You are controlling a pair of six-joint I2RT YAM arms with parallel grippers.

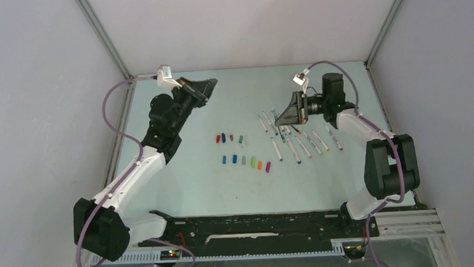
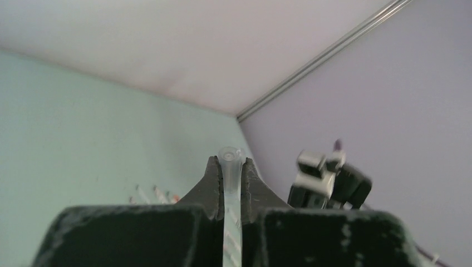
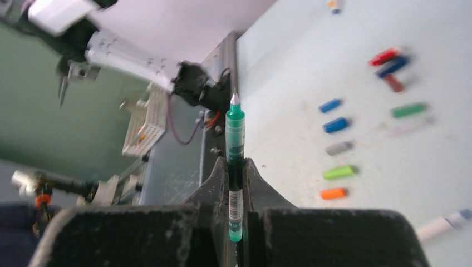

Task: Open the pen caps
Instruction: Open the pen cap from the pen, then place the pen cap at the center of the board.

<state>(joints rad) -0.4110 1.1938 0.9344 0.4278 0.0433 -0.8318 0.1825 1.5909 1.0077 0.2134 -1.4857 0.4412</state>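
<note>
Table: pale green top (image 1: 182, 185), matt and faintly scuffed, filling the floor of the enclosure.
Walls: plain white back panel (image 1: 241, 23); lilac-grey panels on both sides.
Frame: aluminium posts (image 1: 102, 36) rise at the two back corners, where the panels meet.
Rail: black rail (image 1: 258, 227) runs along the near edge, with both arm bases on it.
Cables: purple cable (image 1: 114, 109) loops from the left wrist down the arm; a like one arcs over the right wrist.
Caps: loose caps (image 1: 244, 160) lie flat in two short rows mid-table, each apart from the next. Upper row: red, blue, dark red, green, and a faint clear one just beside the green. Lower row: blue, blue, grey, light green, orange, magenta.
Pens: white-barrelled pens (image 1: 296, 145) lie in a loose fan right of the caps, under the right gripper.
Left gripper (image 2: 230, 162): raised over the far left of the table, fingers clenched on a clear cap (image 2: 231, 156) whose round end stands just past the fingertips.
Right gripper (image 3: 236, 167): raised above the pens, fingers clamped on a green pen (image 3: 235, 128). The pen's tip is bare and points away from the wrist; a barcode shows on the barrel.
Spacing: grippers well apart; green pen and clear cap are separate.
</note>
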